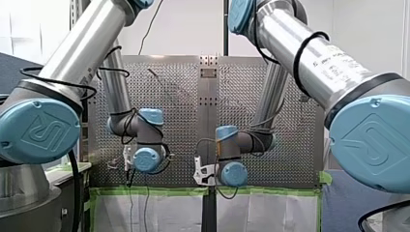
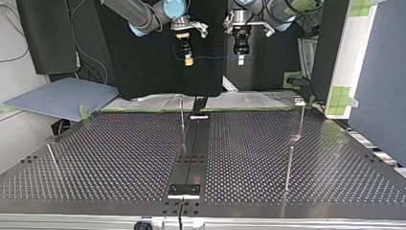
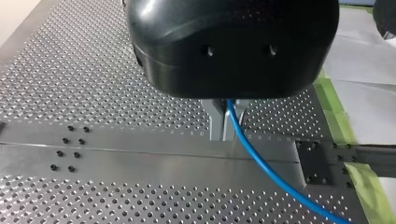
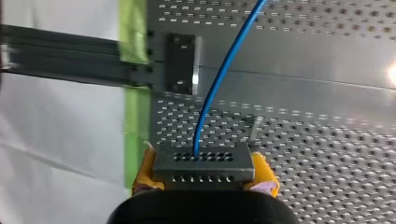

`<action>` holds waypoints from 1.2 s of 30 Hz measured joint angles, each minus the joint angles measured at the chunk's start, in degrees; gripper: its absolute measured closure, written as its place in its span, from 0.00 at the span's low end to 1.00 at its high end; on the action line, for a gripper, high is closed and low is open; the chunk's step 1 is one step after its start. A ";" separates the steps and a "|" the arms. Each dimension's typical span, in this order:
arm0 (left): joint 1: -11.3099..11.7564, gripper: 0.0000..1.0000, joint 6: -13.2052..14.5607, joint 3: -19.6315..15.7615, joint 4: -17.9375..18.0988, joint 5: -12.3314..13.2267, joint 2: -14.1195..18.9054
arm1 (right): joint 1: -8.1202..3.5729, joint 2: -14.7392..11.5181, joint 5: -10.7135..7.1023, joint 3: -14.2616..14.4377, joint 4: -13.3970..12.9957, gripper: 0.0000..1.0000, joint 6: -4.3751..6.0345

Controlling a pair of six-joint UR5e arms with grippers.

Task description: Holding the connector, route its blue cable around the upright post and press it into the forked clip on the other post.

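In the right wrist view my right gripper (image 4: 204, 181) is shut on a grey connector (image 4: 204, 161), its yellow pads (image 4: 145, 173) on either side. A blue cable (image 4: 219, 74) leaves the connector's face and runs ahead over the table. In the left wrist view my left gripper (image 3: 225, 133) has its metal fingers (image 3: 215, 122) shut on the blue cable (image 3: 264, 165), which trails away beneath. In the top view both grippers hang high above the table's far edge, right gripper (image 2: 189, 61) at left and left gripper (image 2: 241, 58) at right, with the thin cable (image 2: 215, 58) stretched between them.
Thin upright posts stand on the perforated table (image 2: 110, 158): one near the middle (image 2: 182, 115), two at the top view's right (image 2: 301, 117) (image 2: 288, 167), one leaning at its left (image 2: 51, 157). A metal strip (image 2: 191, 148) runs down the centre. Green tape (image 2: 143, 98) edges the far side.
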 joint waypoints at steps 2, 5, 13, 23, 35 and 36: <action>-0.78 0.92 -0.26 0.79 -0.80 -0.78 0.38 | -0.47 0.21 0.43 -0.35 -0.48 1.00 0.48; -2.26 0.89 -0.64 2.26 -2.26 -2.27 1.62 | -1.73 -0.65 1.52 -1.44 -0.83 1.00 1.72; -5.30 0.89 1.32 6.51 -6.52 -6.48 5.76 | -4.12 -4.49 1.68 -2.45 0.85 1.00 5.72; -3.60 0.89 2.86 10.83 -11.85 -11.50 11.10 | -5.57 -9.31 -1.84 -4.21 5.44 1.00 6.97; 1.87 0.89 2.75 11.09 -17.74 -7.70 13.48 | -7.18 -14.76 -5.88 -8.43 10.88 1.00 6.04; 2.30 0.89 2.71 11.13 -18.14 -7.36 13.51 | -7.22 -15.17 -6.30 -8.78 11.31 1.00 5.87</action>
